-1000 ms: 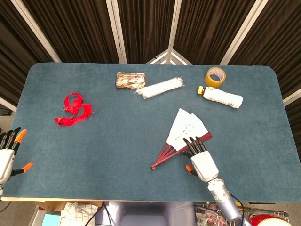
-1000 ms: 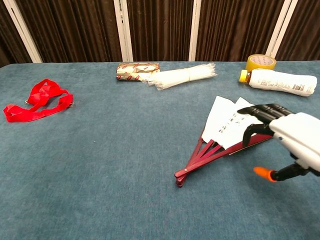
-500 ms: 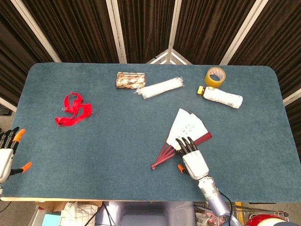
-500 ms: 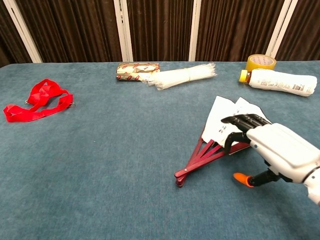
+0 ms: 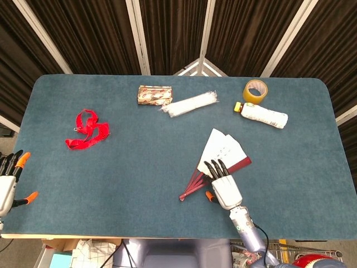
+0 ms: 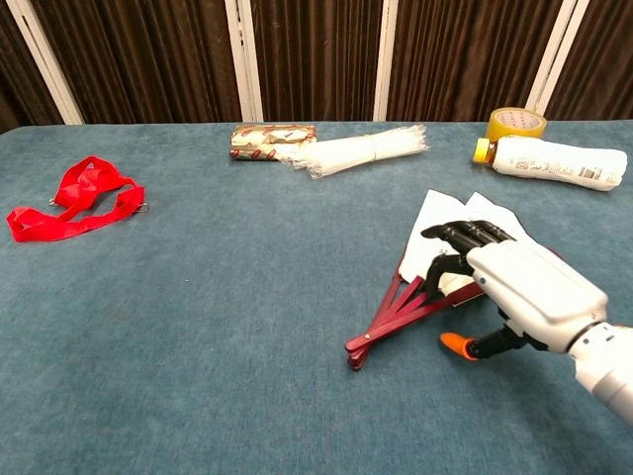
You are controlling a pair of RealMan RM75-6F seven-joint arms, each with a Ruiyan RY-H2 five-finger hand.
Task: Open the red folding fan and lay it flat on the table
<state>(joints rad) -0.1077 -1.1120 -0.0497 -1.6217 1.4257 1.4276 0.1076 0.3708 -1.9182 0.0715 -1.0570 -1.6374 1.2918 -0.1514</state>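
Right hand [image 5: 223, 187] was parked palm-down over the red folding fan [image 5: 216, 162], dark fingertips [image 6: 457, 236] resting on or just above the paper where the leaf meets the ribs. Fingers were stretched out and nothing was clamped, so I'd call it unclenched and pressing rather than holding, though actual contact was hard to confirm from either view. The orange-tipped thumb [image 6: 453, 343] hung off to the near side, clear of the fan.

The fan itself sat right of centre on the table [image 5: 139, 167], only partly spread: a few white panels fanned out toward the far side, red ribs bunched into the pivot at the near-left end.

My take on doing this step well: pin the right-hand red guard stick flat with the fingertips and sweep it away from the rest, keeping the pivot from skating across the cloth. Light pressure, since the paper folds looked easy to crumple. Dragging on the ribs rather than the white leaf seemed safer.

Left hand [image 5: 8, 181] sat way off at the near-left edge of the table, fingers apart, holding nothing. It could've steadied the pivot, honestly.
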